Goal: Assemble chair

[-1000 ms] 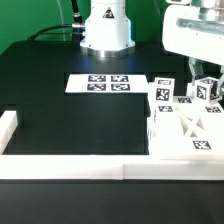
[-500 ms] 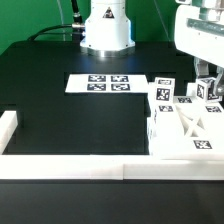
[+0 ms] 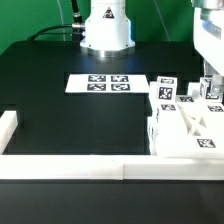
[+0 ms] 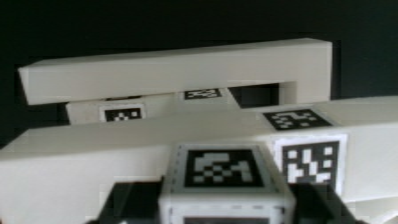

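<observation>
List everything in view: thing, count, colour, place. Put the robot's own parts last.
chair: one cluster of white blocky parts with black-and-white tags, cross-braced frame facing the camera, at the exterior view's right, against the front rail; exact part count cannot be told.
tagged block: one, white, in the wrist view between the gripper's fingers; contact cannot be told.
marker board: one, flat white with several tags, on the table in front of the robot base.
table: one, black.
rail: one, white, along the table's front edge, with a short return at the exterior view's left.
robot base: one, white, behind the marker board.
gripper: one, white body, lowered onto the chair parts at the exterior view's right.
</observation>
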